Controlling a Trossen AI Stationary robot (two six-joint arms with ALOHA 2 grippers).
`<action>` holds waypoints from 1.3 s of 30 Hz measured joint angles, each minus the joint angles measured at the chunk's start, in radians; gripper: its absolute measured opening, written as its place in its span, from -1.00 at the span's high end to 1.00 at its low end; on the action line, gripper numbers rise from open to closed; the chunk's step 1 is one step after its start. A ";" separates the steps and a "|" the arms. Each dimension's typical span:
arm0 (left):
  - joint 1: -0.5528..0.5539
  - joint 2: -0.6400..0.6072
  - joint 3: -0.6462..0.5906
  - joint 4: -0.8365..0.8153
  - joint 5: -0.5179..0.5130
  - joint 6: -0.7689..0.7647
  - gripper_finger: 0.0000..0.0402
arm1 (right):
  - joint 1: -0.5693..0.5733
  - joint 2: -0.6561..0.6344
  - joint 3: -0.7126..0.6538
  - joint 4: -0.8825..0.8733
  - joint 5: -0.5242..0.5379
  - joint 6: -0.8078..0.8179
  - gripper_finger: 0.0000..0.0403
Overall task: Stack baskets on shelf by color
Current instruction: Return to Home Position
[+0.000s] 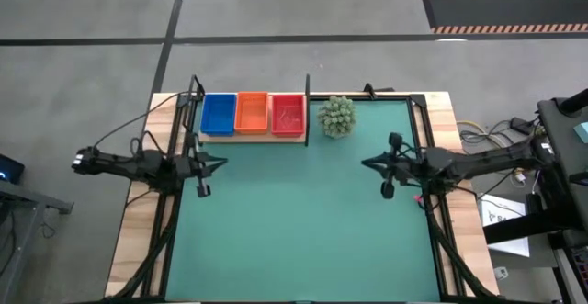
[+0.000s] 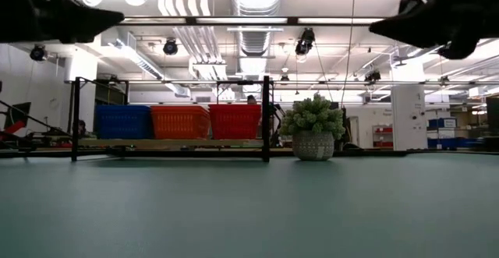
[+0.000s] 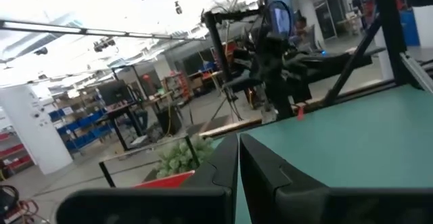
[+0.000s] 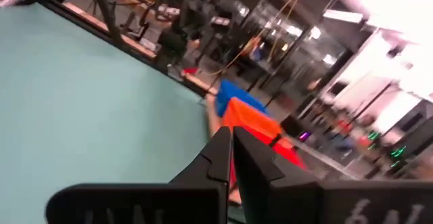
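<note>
Blue (image 1: 218,113), orange (image 1: 252,112) and red (image 1: 288,115) baskets stand side by side with their bottoms on the wooden shelf (image 1: 254,137) at the table's far left. In the low view they are blue (image 2: 123,121), orange (image 2: 180,121) and red (image 2: 235,121) on the shelf board (image 2: 168,143). My left gripper (image 1: 221,164) hovers shut near the table's left edge, in front of the shelf; its fingers (image 3: 238,158) touch each other. My right gripper (image 1: 366,164) hovers shut near the right edge, fingers (image 4: 231,149) together. Neither holds anything.
A spiky green ball plant in a pot (image 1: 336,117) stands right of the shelf's black end post (image 1: 307,111); the pot (image 2: 313,145) rests on the green mat (image 1: 303,221). Wooden side strips (image 1: 138,230) border the mat.
</note>
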 joint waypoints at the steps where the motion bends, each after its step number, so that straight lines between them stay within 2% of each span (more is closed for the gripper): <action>1: 0.000 -0.001 -0.013 -0.003 0.000 0.000 1.00 | -0.005 -0.028 -0.014 0.010 -0.001 -0.022 0.96; 4: 0.001 0.017 -0.045 -0.001 0.000 0.000 1.00 | -0.023 -0.107 -0.037 0.057 0.000 -0.079 0.96; 6: 0.001 0.024 -0.057 -0.009 0.000 0.000 1.00 | -0.027 -0.159 -0.035 0.030 0.008 -0.092 0.96; 14: 0.001 0.090 -0.059 -0.032 0.001 0.000 1.00 | -0.024 -0.406 0.028 -0.328 -0.022 -0.008 0.96; 17: 0.001 0.114 -0.059 -0.032 0.001 0.000 1.00 | -0.024 -0.413 0.024 -0.401 -0.053 0.030 0.96; 22: 0.001 0.146 -0.060 -0.031 0.002 0.000 1.00 | -0.022 -0.372 -0.001 -0.378 -0.168 0.093 0.96; 26: 0.001 0.167 -0.061 -0.031 0.001 0.000 1.00 | -0.022 -0.368 -0.088 -0.324 -0.230 0.126 0.96; 28: 0.001 0.178 -0.061 -0.031 0.001 0.000 1.00 | -0.022 -0.366 -0.140 -0.243 -0.227 0.219 0.96; 35: 0.001 0.209 -0.062 -0.030 0.001 0.000 1.00 | -0.022 -0.359 -0.137 -0.346 -0.220 0.802 0.96; 39: 0.001 0.222 -0.062 -0.031 0.001 0.000 1.00 | -0.022 -0.357 -0.137 -0.364 -0.219 0.957 0.96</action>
